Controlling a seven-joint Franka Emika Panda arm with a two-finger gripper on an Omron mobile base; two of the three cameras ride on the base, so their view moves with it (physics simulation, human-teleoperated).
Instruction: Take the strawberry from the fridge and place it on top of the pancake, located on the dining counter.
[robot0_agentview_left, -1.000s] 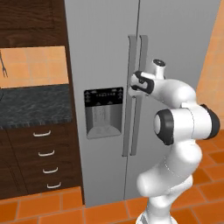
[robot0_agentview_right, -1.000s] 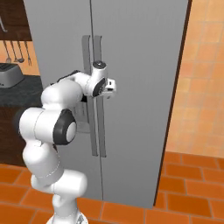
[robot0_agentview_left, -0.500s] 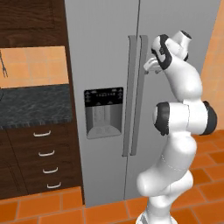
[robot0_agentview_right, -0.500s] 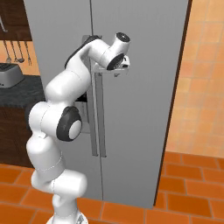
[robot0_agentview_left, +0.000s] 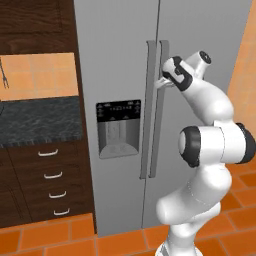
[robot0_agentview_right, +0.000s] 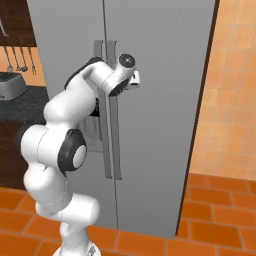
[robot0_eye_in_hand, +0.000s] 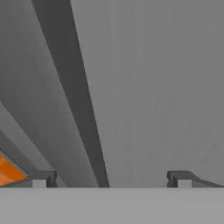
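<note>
Grey stainless steel made up the fridge (robot0_agentview_left: 120, 75), both doors closed; the end effector (robot0_agentview_left: 162, 83) was raised at the upper part of the right door's handle (robot0_agentview_left: 159, 105), just beside it; in the hand view its fingertips (robot0_eye_in_hand: 43, 178) stood wide apart, holding nothing, with the door close in front; a black dispenser panel (robot0_agentview_left: 118, 127) sat on the left door.

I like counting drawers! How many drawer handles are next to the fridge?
4, stacked in a column on the dark cabinet left of the fridge: top, second, third, bottom. More may be off-frame.
</note>
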